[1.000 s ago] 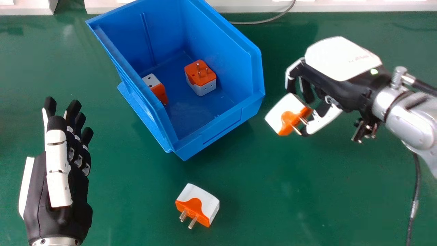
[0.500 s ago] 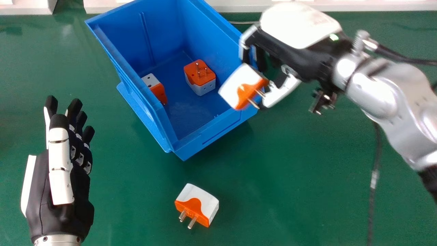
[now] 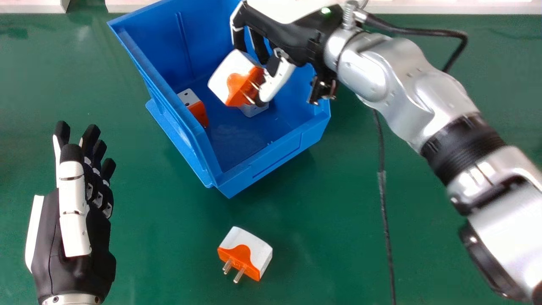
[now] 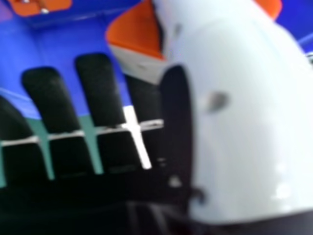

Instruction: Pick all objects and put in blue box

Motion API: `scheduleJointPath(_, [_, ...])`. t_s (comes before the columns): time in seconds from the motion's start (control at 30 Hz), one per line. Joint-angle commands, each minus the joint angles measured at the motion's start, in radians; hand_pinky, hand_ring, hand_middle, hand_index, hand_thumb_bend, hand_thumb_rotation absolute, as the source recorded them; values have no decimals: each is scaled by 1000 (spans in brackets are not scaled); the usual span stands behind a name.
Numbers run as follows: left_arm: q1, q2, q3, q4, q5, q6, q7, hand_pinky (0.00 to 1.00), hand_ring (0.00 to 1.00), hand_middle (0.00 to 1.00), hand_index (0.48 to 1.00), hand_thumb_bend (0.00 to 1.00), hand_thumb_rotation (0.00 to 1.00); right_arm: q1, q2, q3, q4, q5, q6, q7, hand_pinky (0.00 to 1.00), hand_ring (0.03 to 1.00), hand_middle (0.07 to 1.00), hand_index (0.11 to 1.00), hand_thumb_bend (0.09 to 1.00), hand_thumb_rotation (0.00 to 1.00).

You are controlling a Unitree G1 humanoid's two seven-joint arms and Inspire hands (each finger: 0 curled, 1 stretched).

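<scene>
Fingers [image 3: 239, 39] and thumb of the right hand [image 3: 292, 38] pinch a white-and-orange plug adapter [image 3: 230, 72] over the inside of the blue box [image 3: 275, 154], its metal prongs beside the thumb. Below, one adapter [image 3: 197, 111] lies in the box near its left wall, and another [image 3: 255, 110] sits farther right, partly hidden by the held one. A fourth adapter [image 3: 259, 253] rests on the green bench [image 3: 161, 254], nearer the camera than the box. At the left, the left hand [image 3: 51, 250] has its fingers straight.

Smooth green tabletop [image 3: 169, 245] — supports an open blue plastic box [image 3: 275, 159] and, apart from it, one blocky white-and-orange plug adapter [image 3: 247, 252].
</scene>
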Motion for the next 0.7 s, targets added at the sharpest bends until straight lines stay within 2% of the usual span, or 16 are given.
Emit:
scheduleJointPath(0.0, [14,0,2,-22,6,-25,-2,1000,1000,986,1000,419,998,-87,45,18,68,-14,40,-53,312,428,472,484,485,143])
scheduleJointPath(0.13, [21,0,1,-25,2,-27,-5,1000,1000,989,1000,411,1000,-116,88,43,162,-25,71,-108,305,435,501,489,491,131])
scheduleJointPath(0.17, [22,-2,1,-25,1,-29,-5,1000,1000,990,1000,408,1000,-122,97,52,182,-29,77,-115,300,430,480,499,499,84])
scheduleJointPath(0.2, [24,-3,1,-27,-8,-27,-6,1000,1000,989,1000,399,1000,-128,107,67,202,-40,95,-128,295,428,464,508,506,43])
scheduleJointPath(0.23, [27,-4,0,-28,-5,-26,-4,1000,1000,991,1000,396,1000,-136,122,80,224,-46,115,-122,224,319,466,494,512,21])
scheduleJointPath(0.27, [30,-5,0,-29,-1,-26,-2,1000,1000,988,1000,400,1000,-143,133,93,242,-53,131,-118,176,258,468,490,516,11])
scheduleJointPath(0.37, [34,-8,-5,-30,18,-33,5,1000,1000,979,1000,413,1000,-165,173,130,290,-76,198,-90,113,177,469,485,523,1])
scheduleJointPath(0.53, [36,-16,-14,-28,36,-42,12,1000,1000,968,1000,415,1000,-174,222,150,322,-72,262,-78,94,161,469,482,527,0])
scheduleJointPath(0.67, [35,-25,-20,-29,32,-40,12,1000,1000,969,1000,403,1000,-161,242,147,322,-58,284,-100,97,159,469,485,527,0])
